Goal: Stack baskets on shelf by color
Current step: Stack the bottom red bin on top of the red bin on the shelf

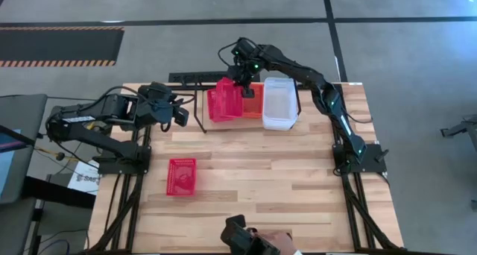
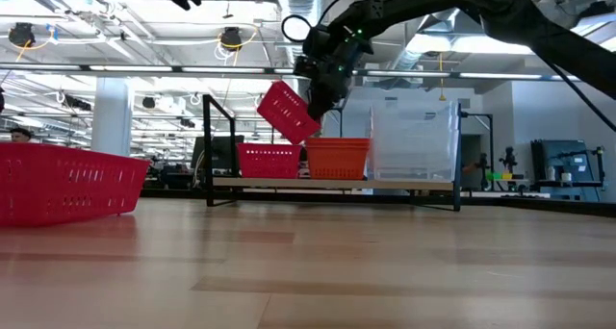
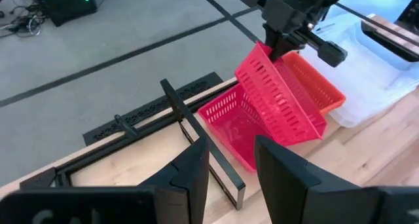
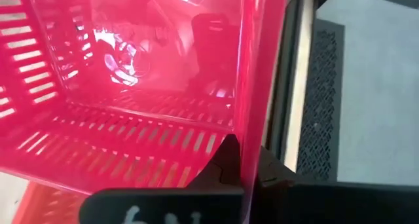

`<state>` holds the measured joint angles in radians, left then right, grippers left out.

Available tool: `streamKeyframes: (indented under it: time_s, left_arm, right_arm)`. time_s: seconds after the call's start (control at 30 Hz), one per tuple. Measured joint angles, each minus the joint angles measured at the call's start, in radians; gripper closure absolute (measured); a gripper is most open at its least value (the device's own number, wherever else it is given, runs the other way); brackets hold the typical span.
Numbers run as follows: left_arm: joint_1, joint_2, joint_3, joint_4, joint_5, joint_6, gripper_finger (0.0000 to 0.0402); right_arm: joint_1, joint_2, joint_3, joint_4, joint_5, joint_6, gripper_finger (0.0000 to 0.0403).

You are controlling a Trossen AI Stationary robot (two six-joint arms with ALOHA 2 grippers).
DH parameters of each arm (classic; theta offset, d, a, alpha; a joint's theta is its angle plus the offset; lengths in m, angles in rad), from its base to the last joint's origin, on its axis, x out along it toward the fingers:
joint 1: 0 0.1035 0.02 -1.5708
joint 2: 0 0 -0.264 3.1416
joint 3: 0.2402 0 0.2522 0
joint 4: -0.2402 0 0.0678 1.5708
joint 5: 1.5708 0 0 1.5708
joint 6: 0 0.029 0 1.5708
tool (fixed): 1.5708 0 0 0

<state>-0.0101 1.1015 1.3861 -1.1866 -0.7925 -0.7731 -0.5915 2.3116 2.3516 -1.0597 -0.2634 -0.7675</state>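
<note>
On the black rod shelf [image 2: 218,146] at the table's far edge stand a red basket [image 2: 268,161], an orange basket [image 2: 338,158] and a clear basket [image 2: 414,141], side by side on their bottoms. My right gripper [image 2: 322,96] is shut on a second red basket [image 2: 287,111], which hangs tilted above the shelf's red one. Another red basket [image 1: 182,175] lies on the table near the left. My left gripper [image 1: 181,115] waits open at the table's left, facing the shelf's left upright [image 3: 190,119]. My right gripper pinches one wall of the tilted red basket at its rim [image 4: 247,145], one finger inside the basket and one outside. It comes from above, slanting down. The basket is lifted and steeply tipped, its lower corner [image 2: 300,139] just over the shelf's red basket; whether they touch, I cannot tell.
A person's hand [image 1: 272,241] with a dark device shows at the table's near edge. The wooden table top [image 1: 283,173] lies bare between the loose red basket and the right arm's base [image 1: 358,154].
</note>
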Motion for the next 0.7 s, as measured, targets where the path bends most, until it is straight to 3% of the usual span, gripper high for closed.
streamKeyframes:
  time_s: [0.4, 0.7]
  left_arm:
    - [0.007, 0.014, 0.000, 0.053, -0.005, -0.004, 0.0290]
    - [0.210, 0.184, -0.001, 0.220, 0.135, 0.152, 0.0290]
  right_arm:
    - [0.007, 0.000, 0.000, 0.003, -0.022, -0.023, 0.0402]
    - [0.023, 0.000, 0.000, 0.020, -0.022, 0.006, 0.0402]
